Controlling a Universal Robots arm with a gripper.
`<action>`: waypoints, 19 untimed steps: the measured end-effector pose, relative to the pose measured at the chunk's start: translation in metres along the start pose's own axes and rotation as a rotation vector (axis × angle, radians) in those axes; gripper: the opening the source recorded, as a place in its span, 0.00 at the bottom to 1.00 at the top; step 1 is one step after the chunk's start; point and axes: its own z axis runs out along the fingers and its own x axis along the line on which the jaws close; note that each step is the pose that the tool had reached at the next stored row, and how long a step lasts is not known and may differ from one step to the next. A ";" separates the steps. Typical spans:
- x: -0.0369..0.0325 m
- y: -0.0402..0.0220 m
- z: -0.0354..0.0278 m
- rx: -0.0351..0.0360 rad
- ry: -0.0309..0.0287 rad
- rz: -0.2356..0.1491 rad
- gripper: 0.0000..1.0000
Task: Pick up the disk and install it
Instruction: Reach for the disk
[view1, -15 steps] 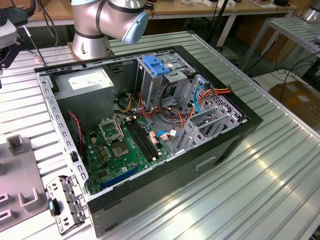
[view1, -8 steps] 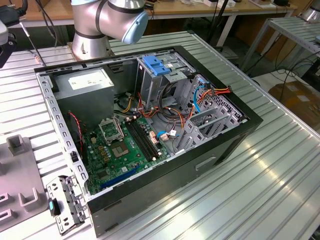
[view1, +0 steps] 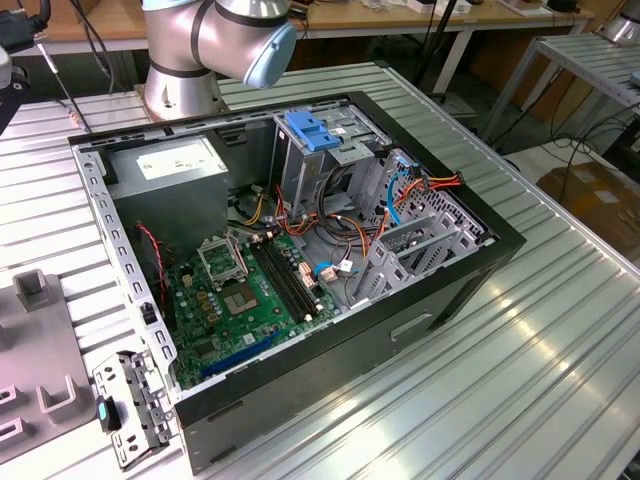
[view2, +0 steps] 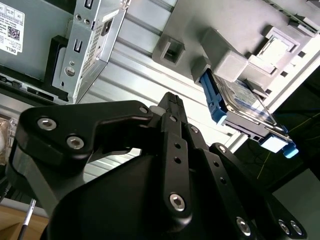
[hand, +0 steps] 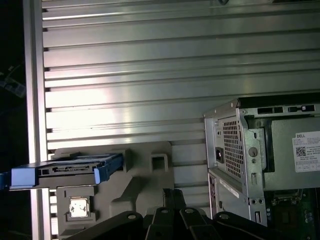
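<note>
One surface (view1: 530, 390): ribbed aluminium, carries everything; in both wrist views it runs under and beyond the tool.
Computer case (view1: 420, 300): black tower on its side, panel off, board and cables exposed; in both wrist views its rear metal corner (hand: 235, 150) sits off to one side of the tool, well apart.
Arm (view1: 200, 40): silver with a blue cap, base behind the case in the exterior view.
Grey fixture (hand: 145, 170): moulded holder on the surface, ahead of the tool; also at the exterior view's left (view1: 35, 330), beside the case.
Power-supply box (view1: 170, 160): grey with a white sticker, inside the case.
Drive cage (view1: 335, 165): metal, blue latch on top, inside the case.
Disk (view2: 245, 100): silver with a white-and-blue label and blue side rails, sitting in the grey fixture, outside the case; ahead of the tool tip, apart, not touched. Seen edge-on in the first wrist view (hand: 65, 172).
Tool (view2: 169, 100): black, pointing toward the fixture, above the surface; clenched shut. Nothing seen in its grip.
</note>
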 end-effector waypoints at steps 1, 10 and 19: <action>0.0000 0.0000 0.0000 0.0000 0.0000 0.000 0.11; 0.0053 0.0055 0.0003 -0.0001 0.0000 0.000 0.11; 0.0162 0.0134 0.0006 0.0000 0.0000 0.000 0.11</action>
